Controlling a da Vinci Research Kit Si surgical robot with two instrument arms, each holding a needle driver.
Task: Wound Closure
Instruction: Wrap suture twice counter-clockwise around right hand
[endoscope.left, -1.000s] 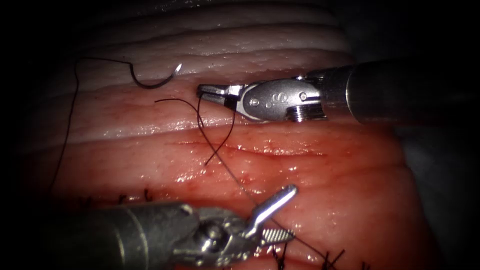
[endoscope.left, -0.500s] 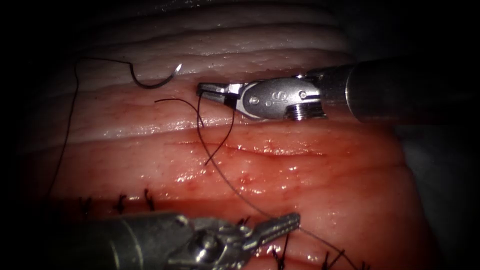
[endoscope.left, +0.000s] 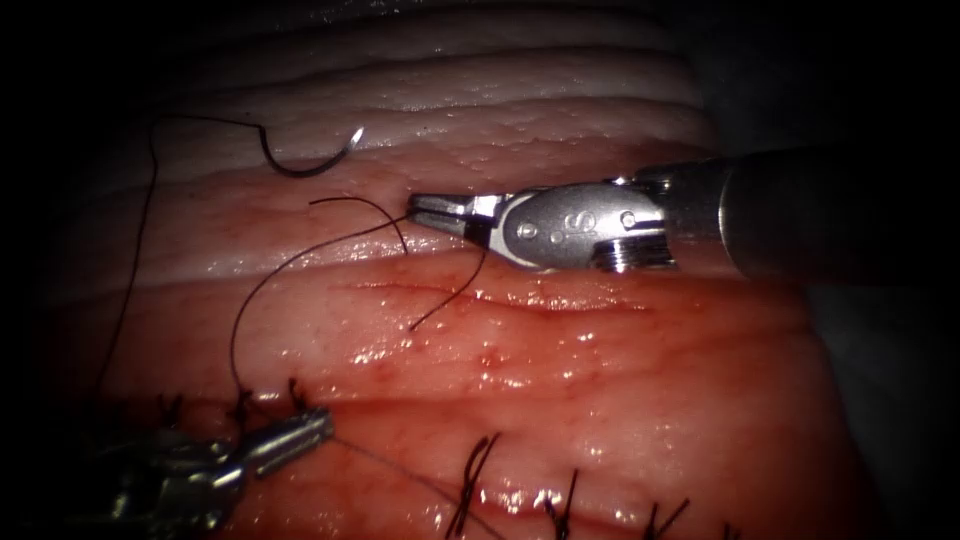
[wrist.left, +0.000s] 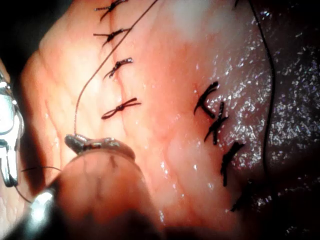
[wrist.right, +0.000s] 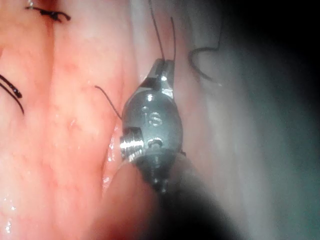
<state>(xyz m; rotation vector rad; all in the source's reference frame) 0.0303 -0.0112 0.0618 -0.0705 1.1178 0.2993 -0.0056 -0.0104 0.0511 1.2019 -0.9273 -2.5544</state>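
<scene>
Needle (endoscope.left: 310, 160) lies free on the pale upper tissue (endoscope.left: 560, 340), held by neither hand, its point up and not in the tissue; it also shows beside the right hand in the right wrist view (wrist.right: 202, 62). Thread (endoscope.left: 250, 300) runs from its tail down the far left, and another strand arcs from the right hand to the left hand. The right hand (endoscope.left: 425, 208) is pressed together, pinching the thread near the short loose end. The left hand (endoscope.left: 315, 425) is also pressed together on the thread, just beside the stitches (endoscope.left: 240, 405) at the cut's left end. Since 0.5 s ago, the left hand has moved left, drawing the strand into a wide curve. More stitches (endoscope.left: 475, 470) cross the cut (endoscope.left: 400, 410) further right.
</scene>
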